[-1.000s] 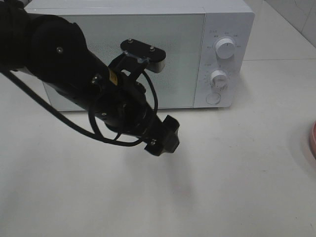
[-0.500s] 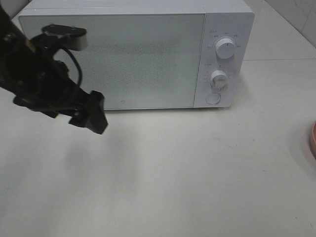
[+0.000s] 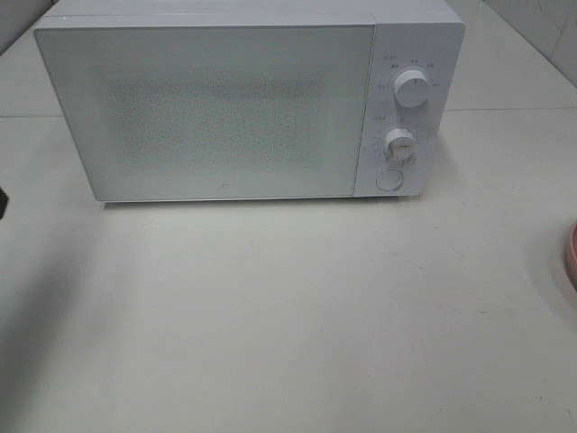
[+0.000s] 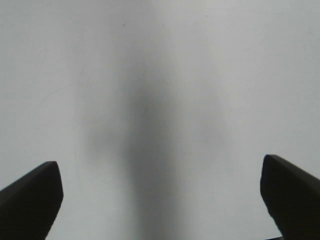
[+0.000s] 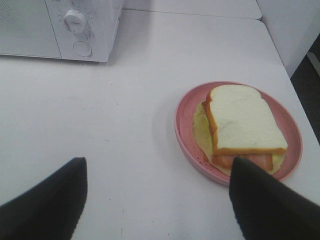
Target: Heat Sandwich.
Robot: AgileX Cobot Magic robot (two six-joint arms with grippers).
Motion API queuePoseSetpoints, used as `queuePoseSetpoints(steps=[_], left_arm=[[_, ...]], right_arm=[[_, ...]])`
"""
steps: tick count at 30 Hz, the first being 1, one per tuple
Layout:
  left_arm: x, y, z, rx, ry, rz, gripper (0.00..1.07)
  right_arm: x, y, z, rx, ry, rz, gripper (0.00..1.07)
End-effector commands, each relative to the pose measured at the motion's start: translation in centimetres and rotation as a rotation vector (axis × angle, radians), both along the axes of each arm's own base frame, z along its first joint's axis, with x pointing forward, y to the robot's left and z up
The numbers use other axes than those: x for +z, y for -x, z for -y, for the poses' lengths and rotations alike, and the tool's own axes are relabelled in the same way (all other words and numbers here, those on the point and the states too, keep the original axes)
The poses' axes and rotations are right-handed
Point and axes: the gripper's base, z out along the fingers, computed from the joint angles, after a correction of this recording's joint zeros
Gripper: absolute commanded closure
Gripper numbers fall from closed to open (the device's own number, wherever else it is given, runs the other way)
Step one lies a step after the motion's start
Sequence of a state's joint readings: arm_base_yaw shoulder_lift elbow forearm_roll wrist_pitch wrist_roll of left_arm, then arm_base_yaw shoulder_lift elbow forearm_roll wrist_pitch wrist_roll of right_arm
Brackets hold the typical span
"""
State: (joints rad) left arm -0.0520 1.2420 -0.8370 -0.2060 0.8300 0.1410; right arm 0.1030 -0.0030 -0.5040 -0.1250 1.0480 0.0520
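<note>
- Right gripper (image 5: 155,200), two dark wedge-shaped fingers low in the right wrist view, jaws standing wide apart, nothing between them, hanging over bare tabletop.
- Just past one right fingertip (image 5: 260,200): round pink shallow dish (image 5: 186,141) on the white matte table (image 5: 110,125). That finger overlaps the dish's near rim in the view; contact cannot be told.
- The sandwich (image 5: 242,120), a square slice of white bread with tan crust on top, pink and orange layers under it and a pale yellow sheet sticking out at the side, lies flat inside the pink dish, roughly centred, not gripped by anything.
- Left gripper (image 4: 160,200), two dark fingertips at the outer edges of the left wrist view, jaws fully apart and empty; only plain white table with a soft grey shadow below it.
- Exterior high view: a sliver of the pink dish (image 3: 572,257) shows at the right edge; the sandwich itself is out of frame there. A small dark bit at the far left edge is too small to identify.
- Farthest back: white box-shaped microwave oven (image 3: 225,99), speckled frosted door shut, standing at the back of the table, well apart from the dish.
- Microwave control panel on its right side: upper round white dial (image 3: 411,90), lower round white dial (image 3: 399,144), round flat button (image 3: 389,179) beneath them.
</note>
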Motion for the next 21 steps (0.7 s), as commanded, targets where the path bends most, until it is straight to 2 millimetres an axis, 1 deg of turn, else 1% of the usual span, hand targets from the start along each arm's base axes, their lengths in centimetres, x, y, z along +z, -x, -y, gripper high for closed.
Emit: queuePoseSetpoints(steps=[1,2,4,5,6,7,9,10,11,12,14,15,17,18,20,21], left_arm=[[0.8,1.7,-1.6,0.062,0.003,-0.007,0.05],[0.8,1.7,-1.6,0.062,0.003,-0.007,0.05],[1.2,2.6,-2.2,0.087,-0.007,0.0,0.05],[1.4,3.2,-2.6,0.099,-0.013,0.004,0.05],[1.4,4.3,-3.0,0.114,-0.03,0.016,0.05],[1.4,4.3,-3.0,0.114,-0.03,0.016,0.05],[1.3,5.6,-3.1,0.117,-0.047,0.033,0.05],[1.0,6.8,-3.0,0.117,-0.049,0.044,0.05],[0.9,7.3,-2.9,0.117,-0.049,0.056,0.05],[0.9,7.3,-2.9,0.117,-0.049,0.056,0.05],[0.6,8.4,-2.8,0.118,-0.051,0.071,0.05],[0.4,9.5,-2.7,0.12,-0.055,0.089,0.05],[-0.1,10.4,-2.7,0.119,-0.061,0.1,0.05],[-0.1,10.4,-2.7,0.119,-0.061,0.1,0.05],[-0.4,11.7,-2.6,0.12,-0.062,0.133,0.05],[-0.5,12.0,-2.5,0.121,-0.06,0.141,0.05]], right_arm=[[0.0,0.3,0.1,-0.007,-0.003,0.032,0.31],[0.0,0.3,0.1,-0.007,-0.003,0.032,0.31],[0.0,0.3,0.1,-0.007,-0.003,0.032,0.31],[0.0,0.3,0.1,-0.007,-0.003,0.032,0.31],[0.0,0.3,0.1,-0.007,-0.003,0.032,0.31],[0.0,0.3,0.1,-0.007,-0.003,0.032,0.31],[0.0,0.3,0.1,-0.007,-0.003,0.032,0.31],[0.0,0.3,0.1,-0.007,-0.003,0.032,0.31],[0.0,0.3,0.1,-0.007,-0.003,0.032,0.31],[0.0,0.3,0.1,-0.007,-0.003,0.032,0.31],[0.0,0.3,0.1,-0.007,-0.003,0.032,0.31],[0.0,0.3,0.1,-0.007,-0.003,0.032,0.31],[0.0,0.3,0.1,-0.007,-0.003,0.032,0.31],[0.0,0.3,0.1,-0.007,-0.003,0.032,0.31],[0.0,0.3,0.1,-0.007,-0.003,0.032,0.31],[0.0,0.3,0.1,-0.007,-0.003,0.032,0.31]])
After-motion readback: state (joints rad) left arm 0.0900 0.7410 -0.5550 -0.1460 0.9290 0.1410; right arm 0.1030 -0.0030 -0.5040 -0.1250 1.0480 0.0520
